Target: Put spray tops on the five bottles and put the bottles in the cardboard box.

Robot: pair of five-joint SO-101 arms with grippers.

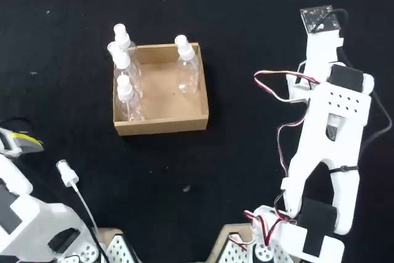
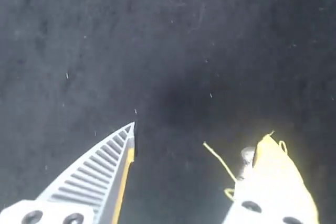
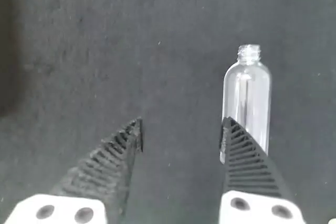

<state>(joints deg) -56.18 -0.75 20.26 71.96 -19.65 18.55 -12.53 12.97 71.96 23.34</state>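
Four spray-topped clear plastic bottles [image 1: 186,66] at brown cardboard box [image 1: 161,126]; fifth, uncapped bottle [image 3: 247,98] lying on its side, off-centre before spread, empty right gripper [image 3: 182,124]; left gripper [image 2: 199,132] likewise spread. Risk: closing finger pushing it.

Bottles [image 1: 186,66] inside cardboard box [image 1: 161,125]

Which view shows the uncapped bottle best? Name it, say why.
The right wrist view: the uncapped bottle lies on the cloth by the open right gripper, neck bare. In the high view I cannot make it out near the right arm; the left wrist view faces cloth.
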